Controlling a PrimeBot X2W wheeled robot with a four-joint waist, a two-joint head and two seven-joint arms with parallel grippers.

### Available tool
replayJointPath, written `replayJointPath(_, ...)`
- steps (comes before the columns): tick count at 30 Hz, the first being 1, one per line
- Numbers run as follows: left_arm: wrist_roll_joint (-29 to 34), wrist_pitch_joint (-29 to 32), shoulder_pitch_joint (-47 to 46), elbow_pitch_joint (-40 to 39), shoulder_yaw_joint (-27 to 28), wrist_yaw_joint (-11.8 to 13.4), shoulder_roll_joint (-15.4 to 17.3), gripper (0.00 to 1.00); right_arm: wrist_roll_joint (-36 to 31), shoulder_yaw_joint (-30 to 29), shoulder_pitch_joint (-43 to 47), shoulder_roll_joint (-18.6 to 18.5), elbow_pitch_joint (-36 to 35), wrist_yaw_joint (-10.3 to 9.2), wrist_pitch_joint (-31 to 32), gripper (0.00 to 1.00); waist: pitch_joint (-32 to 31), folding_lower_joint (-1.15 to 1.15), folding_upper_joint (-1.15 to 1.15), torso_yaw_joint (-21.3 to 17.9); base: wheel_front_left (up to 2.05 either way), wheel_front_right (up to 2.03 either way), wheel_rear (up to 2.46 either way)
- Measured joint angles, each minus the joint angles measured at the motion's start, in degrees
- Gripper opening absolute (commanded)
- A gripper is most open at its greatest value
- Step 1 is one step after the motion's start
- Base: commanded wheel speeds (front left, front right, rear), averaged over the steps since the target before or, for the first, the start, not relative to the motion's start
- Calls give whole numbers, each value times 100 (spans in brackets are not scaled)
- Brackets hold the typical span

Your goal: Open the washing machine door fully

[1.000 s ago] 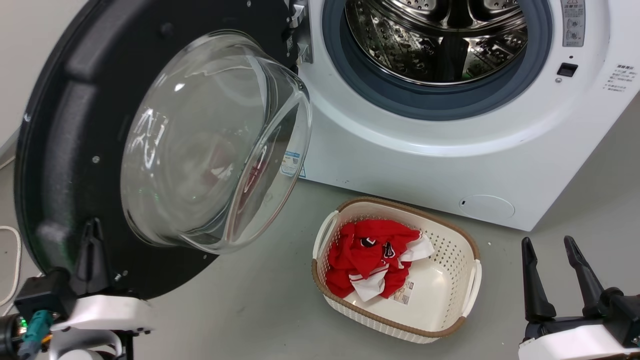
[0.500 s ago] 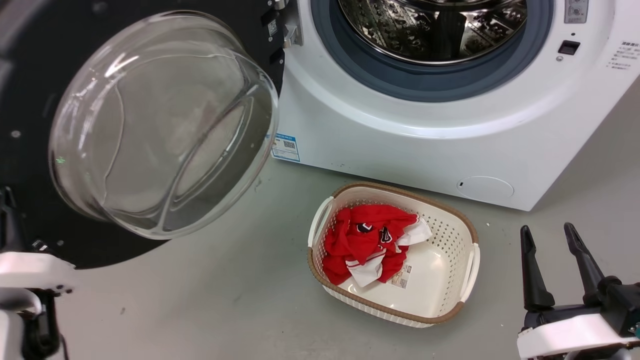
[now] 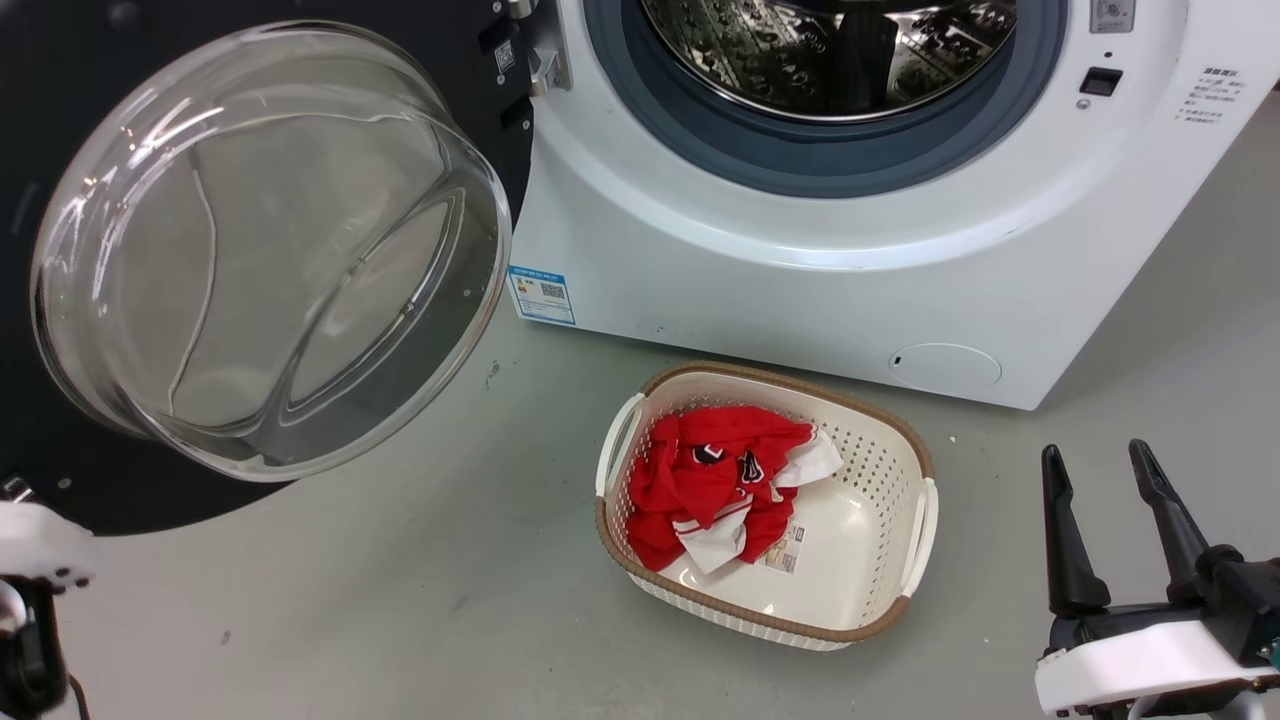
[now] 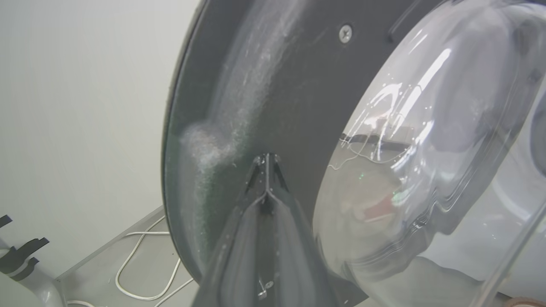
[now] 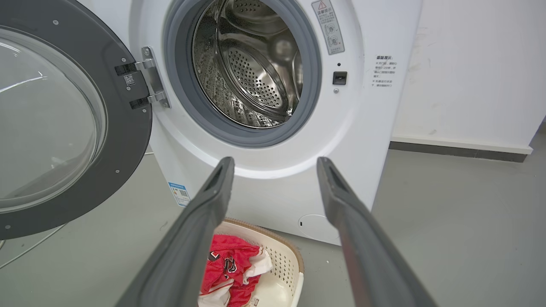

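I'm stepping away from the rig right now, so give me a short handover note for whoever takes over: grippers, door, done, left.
Left gripper: shut, fingertips at the inner face of the washing machine door.
Right gripper: open, empty, low at the right, touching nothing.
Door hangs wide on its hinge, left of the washing machine; drum exposed.
Done: door unlatched and swung wide.
Left: push on if any travel remains, then pull the left arm away.

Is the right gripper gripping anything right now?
No, the right gripper has its fingers spread apart with nothing between them.
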Motion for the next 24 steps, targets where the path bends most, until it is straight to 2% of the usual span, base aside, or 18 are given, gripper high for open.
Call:
replayJointPath(4, 156, -42, 309, -256, -36, 79, -105, 0, 38, -2, 1, 0, 64, 0, -21, 100, -103, 0, 0, -13, 0, 0, 0)
replayJointPath(10, 377, -52, 895, -1090, -152, 229, -387, 0, 85, 15, 37, 0, 156, 0, -42, 100, -345, 0, 0, -44, 0, 0, 0)
replayJointPath(16, 616, -53, 1371, -2019, -677, 296, -879, 0, 82, 54, 116, 0, 194, 0, -37, 100, -575, 0, 0, -123, 0, 0, 0)
replayJointPath(24, 1016, -51, 1491, -2351, -1597, 237, -1351, 0, 51, 112, 153, 0, 199, 0, 2, 100, -761, 0, 0, -414, 0, 0, 0)
